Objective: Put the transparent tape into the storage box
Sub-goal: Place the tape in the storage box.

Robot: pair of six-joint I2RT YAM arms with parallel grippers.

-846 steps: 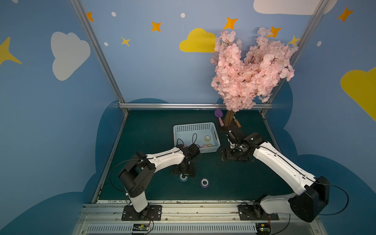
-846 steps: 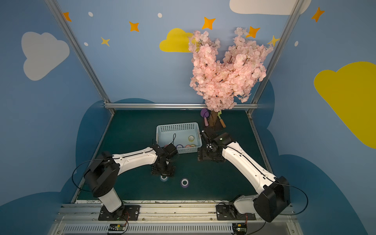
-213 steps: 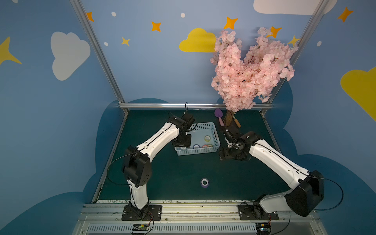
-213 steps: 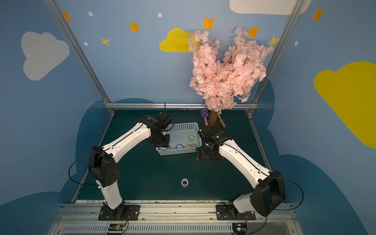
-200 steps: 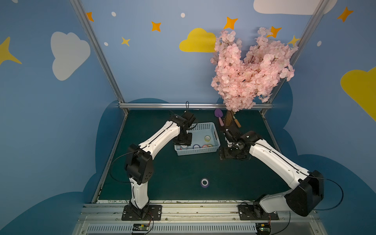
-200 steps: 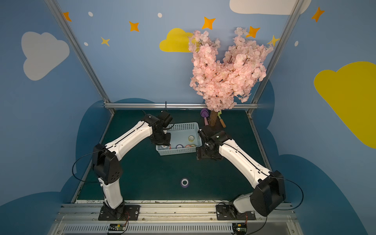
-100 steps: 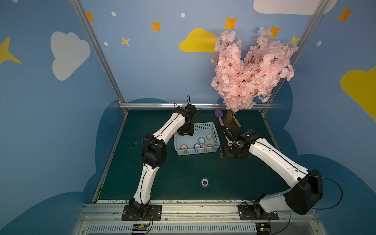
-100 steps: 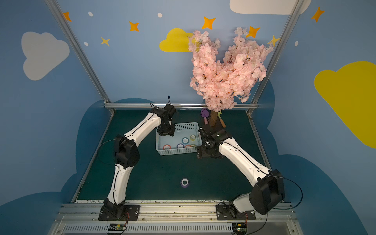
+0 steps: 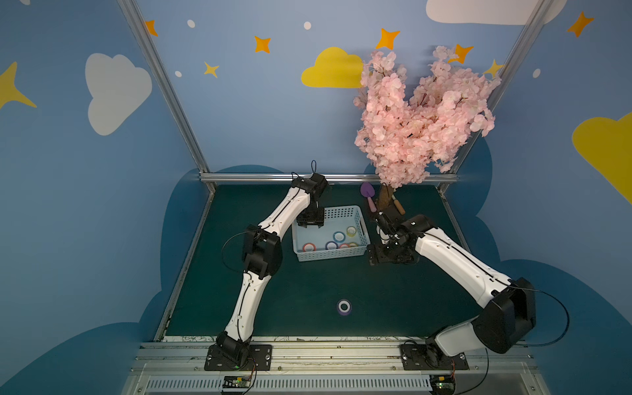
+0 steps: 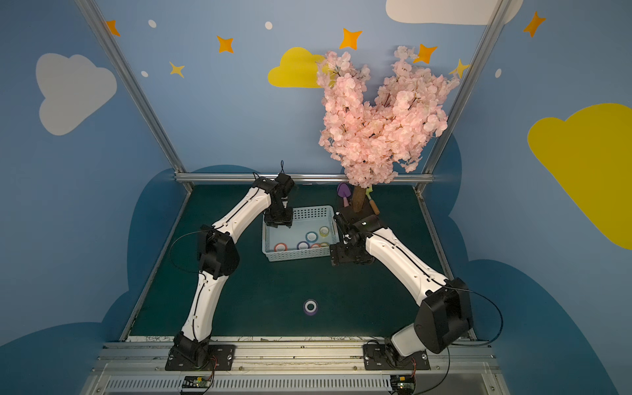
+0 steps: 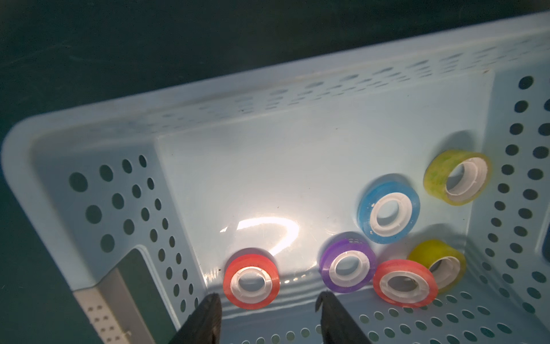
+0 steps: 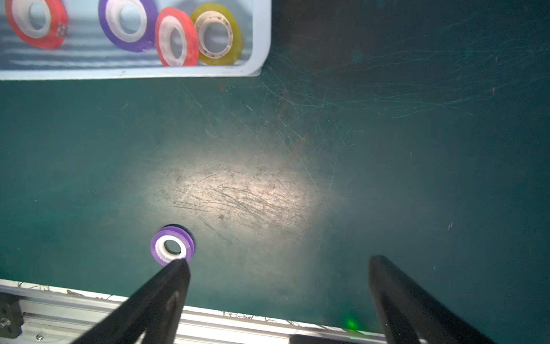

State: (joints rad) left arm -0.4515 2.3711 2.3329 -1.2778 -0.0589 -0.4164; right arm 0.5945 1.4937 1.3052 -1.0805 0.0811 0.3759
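1. Left arm has gone from the counter's [image 9: 307, 284] front-middle to over the storage box [image 9: 331, 253]. Two rolls lay on the counter a few seconds ago, and one lies there now.
2. A second ago the box's left-front part already held a red tape roll [image 11: 251, 261]. It now lies flat there.
3. left hand [image 11: 268, 299]: fingers partly apart, nothing between them. It hangs over the box's far-left corner with the red tape roll on the floor below, clear of the tips. No contact visible.
4. right hand [image 12: 279, 262]: fingers spread wide, holding nothing. It hovers over bare counter just beside the box's front-right corner, on the side of the counter's right edge.
5. Purple tape roll [image 9: 344, 312] lies flat on the counter near the front edge, about midway along it, well apart from both hands and the box. In the right wrist view one fingertip overlaps it, but both top views show them far apart.
6. Box sits mid-counter, toward the far edge. Also inside, bunched at its right end: blue roll [image 11: 369, 205], yellow-green roll [image 11: 437, 174], yellow roll [image 11: 431, 250], second red roll [image 11: 384, 280], second purple roll [image 11: 327, 262].
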